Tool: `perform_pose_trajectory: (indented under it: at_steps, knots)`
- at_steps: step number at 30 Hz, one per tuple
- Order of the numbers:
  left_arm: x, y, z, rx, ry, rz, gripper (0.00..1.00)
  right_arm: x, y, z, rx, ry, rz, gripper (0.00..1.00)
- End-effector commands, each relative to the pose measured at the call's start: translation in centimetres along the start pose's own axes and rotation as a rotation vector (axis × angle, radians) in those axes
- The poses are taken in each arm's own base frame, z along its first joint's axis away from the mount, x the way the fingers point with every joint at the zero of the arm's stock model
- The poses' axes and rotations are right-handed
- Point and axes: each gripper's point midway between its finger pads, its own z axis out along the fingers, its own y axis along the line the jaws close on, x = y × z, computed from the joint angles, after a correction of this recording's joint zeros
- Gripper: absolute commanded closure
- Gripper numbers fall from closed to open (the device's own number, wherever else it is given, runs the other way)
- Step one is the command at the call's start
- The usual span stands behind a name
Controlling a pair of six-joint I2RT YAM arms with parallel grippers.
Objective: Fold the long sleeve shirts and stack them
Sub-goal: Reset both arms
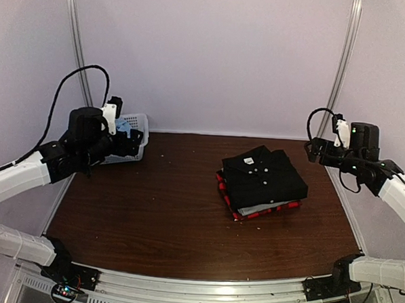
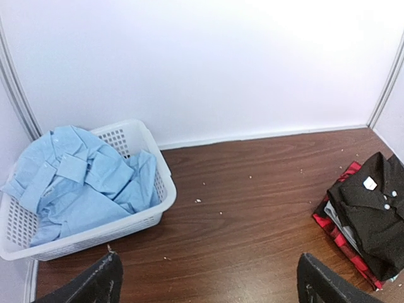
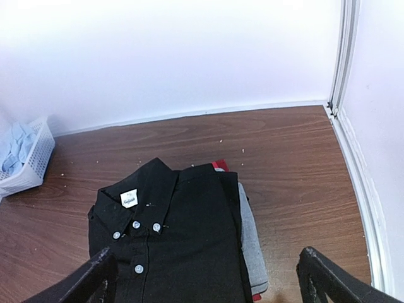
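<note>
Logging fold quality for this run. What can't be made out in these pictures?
Grey shirt: right wrist view, only an edge shows under the black shirt.
Plaid shirt: top view, mostly buried under the other two.
Light blue shirt: top view, largely hidden in the basket by the left arm.

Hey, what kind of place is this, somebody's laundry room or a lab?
Most likely a robot lab test cell, not a home: a left arm and right arm mounted at a wooden table, plain white walls with metal rails, only folded shirts and a basket.
</note>
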Motion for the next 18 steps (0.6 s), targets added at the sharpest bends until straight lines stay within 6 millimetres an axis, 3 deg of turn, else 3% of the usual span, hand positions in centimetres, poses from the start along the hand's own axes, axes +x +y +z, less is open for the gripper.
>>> perform_pose_trajectory:
  at_steps: [1, 8, 18]
  knots:
    - [-1.7, 1.3, -2.7, -0.006, -0.103, 0.009, 0.02, -1.4, -0.5, -1.5, 0.016, -0.118, -0.029, 0.00]
    - [-2.0, 1.6, -4.8, 0.038, -0.213, -0.019, 0.02, -1.8, -0.5, -2.9, -0.003, -0.219, -0.034, 0.00]
    - [-2.0, 1.8, -4.5, 0.022, -0.208, -0.017, 0.02, -1.6, -0.7, -2.7, 0.011, -0.201, -0.044, 0.00]
